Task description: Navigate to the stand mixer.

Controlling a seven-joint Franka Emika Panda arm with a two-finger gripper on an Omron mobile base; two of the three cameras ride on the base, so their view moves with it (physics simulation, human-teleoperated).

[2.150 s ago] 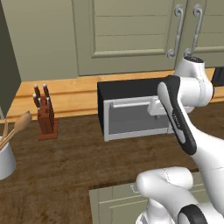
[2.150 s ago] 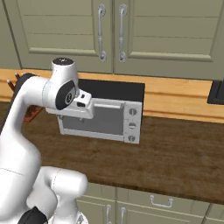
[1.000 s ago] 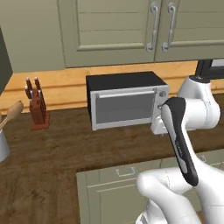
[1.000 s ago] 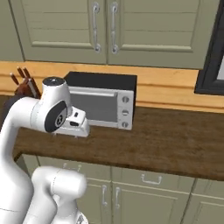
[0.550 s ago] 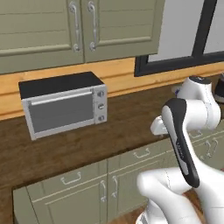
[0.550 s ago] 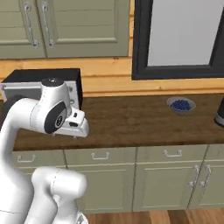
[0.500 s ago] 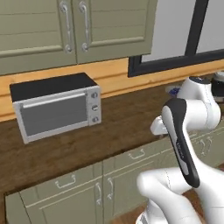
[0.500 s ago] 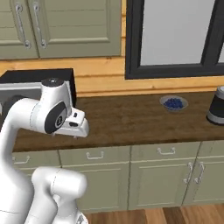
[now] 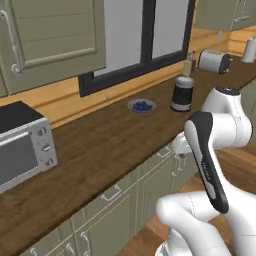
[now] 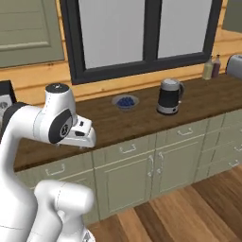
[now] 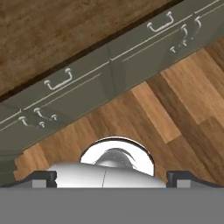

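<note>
Along the bench [image 9: 100, 145] stand a toaster oven [image 9: 22, 150], a small blue-filled bowl [image 9: 141, 105], a black-and-grey pot [image 9: 183, 94] and a silver toaster [image 9: 214, 60]. Where the stand mixer is, or how it points, I cannot tell. The tool [image 11: 111, 178] looks down at the wooden floor [image 11: 175, 100], its tips spread wide apart, gripping nothing.

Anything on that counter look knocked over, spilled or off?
Nothing stands out. The toaster oven, blueberry bowl, kettle and bottles all stand upright on the counter, apart from each other, with no spill visible. The silver toaster farther along looks normal too.
</note>
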